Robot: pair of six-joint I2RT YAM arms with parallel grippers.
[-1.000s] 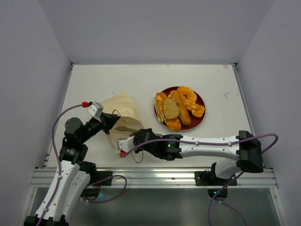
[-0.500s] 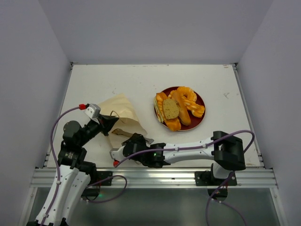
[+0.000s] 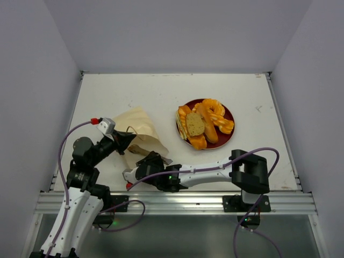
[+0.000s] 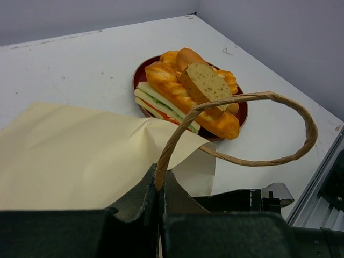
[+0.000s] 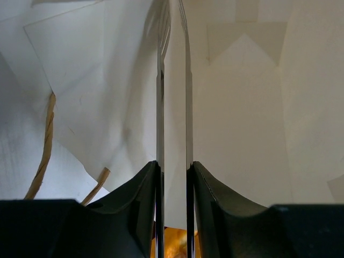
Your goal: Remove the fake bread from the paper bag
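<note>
Right end effector (image 5: 173,8) inside paper bag (image 5: 242,107)

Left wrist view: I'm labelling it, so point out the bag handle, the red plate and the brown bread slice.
bag handle (image 4: 242,98), left wrist view, top of loop.
red plate (image 4: 242,111), left wrist view, right rim.
brown bread slice (image 4: 203,83), left wrist view, cut face.

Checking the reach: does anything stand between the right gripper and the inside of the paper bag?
Nothing visible does. The right gripper is at the open mouth of the paper bag, which the left gripper holds by a handle. Paper walls lie ahead.
</note>
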